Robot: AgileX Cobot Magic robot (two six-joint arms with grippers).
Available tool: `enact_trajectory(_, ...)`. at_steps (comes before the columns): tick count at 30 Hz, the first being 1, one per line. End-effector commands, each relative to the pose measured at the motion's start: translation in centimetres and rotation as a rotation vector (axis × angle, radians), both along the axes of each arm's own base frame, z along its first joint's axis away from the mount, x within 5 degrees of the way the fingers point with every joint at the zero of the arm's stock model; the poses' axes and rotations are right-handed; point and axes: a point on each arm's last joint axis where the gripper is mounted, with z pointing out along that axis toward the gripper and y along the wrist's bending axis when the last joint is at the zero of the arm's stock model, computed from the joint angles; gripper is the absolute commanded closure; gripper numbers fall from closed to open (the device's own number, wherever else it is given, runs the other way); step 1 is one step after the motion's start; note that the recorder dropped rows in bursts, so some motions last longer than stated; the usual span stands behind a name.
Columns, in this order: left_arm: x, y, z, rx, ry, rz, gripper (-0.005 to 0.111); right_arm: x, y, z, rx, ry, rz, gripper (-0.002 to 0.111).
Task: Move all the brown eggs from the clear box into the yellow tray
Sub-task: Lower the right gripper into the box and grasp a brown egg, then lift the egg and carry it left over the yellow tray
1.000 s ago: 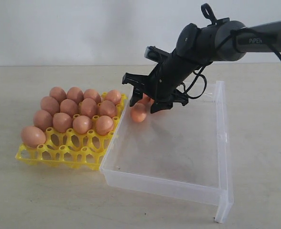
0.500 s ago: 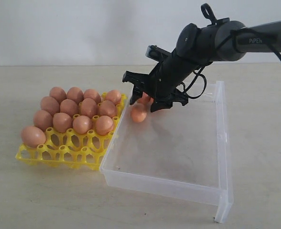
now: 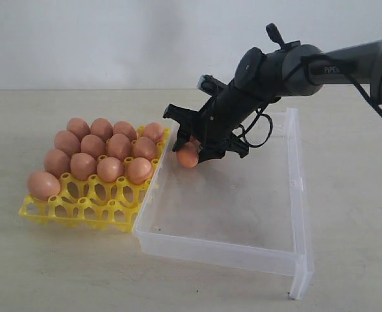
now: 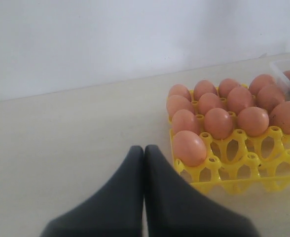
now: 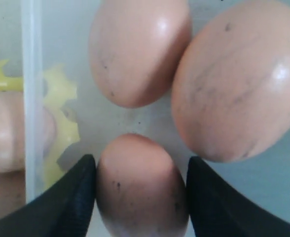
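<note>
Several brown eggs (image 3: 110, 169) fill the far rows of the yellow tray (image 3: 80, 209), left of the clear box (image 3: 223, 250). At the box's far left corner my right gripper (image 3: 194, 151) is shut on one brown egg (image 3: 188, 156). In the right wrist view both fingers press the sides of that egg (image 5: 140, 190), and my right gripper (image 5: 140, 159) sits just short of two more eggs (image 5: 137, 49) (image 5: 234, 79) lying on the box floor. My left gripper (image 4: 144, 148) is shut and empty over the bare table beside the tray (image 4: 234, 177).
The box wall (image 5: 30, 98) runs close beside the held egg, with the tray just behind it. The tray's near rows (image 3: 93, 207) have empty cups. Most of the box floor (image 3: 243, 201) is bare.
My right gripper has dropped slightly lower and to the left, and its jaws have narrowed onto the egg. The box and tray have shifted slightly to the left.
</note>
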Motion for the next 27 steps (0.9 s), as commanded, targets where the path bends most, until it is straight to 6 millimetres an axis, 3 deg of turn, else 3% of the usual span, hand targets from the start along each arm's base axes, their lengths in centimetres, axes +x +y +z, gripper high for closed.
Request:
enact_trajectory(1,0.0,0.0,0.0,-0.012,-0.008,0.000,0.111,-0.5,-0.5,0.1,-0.094,-0.020,0.070,0.109)
enact_trajectory(4,0.0,0.0,0.0,-0.012,-0.008,0.000,0.111,-1.4,-1.9,3.8,-0.221,-0.127,0.153,0.109)
enact_trajectory(14,0.0,0.0,0.0,-0.012,-0.008,0.000,0.111,-8.5,-6.0,8.2,-0.205,-0.405,0.136,0.109)
enact_trajectory(17,0.0,0.0,0.0,-0.012,-0.008,0.000,0.111,-9.9,-6.7,8.6,-0.206,-0.507,0.156,0.109)
enact_trajectory(21,0.0,0.0,0.0,-0.012,-0.008,0.000,0.111,-10.9,-6.2,7.9,-0.276,-0.644,0.258,0.109)
enact_trajectory(27,0.0,0.0,0.0,-0.012,-0.008,0.000,0.111,-12.8,-1.5,8.5,-0.335,-0.885,0.399,0.109)
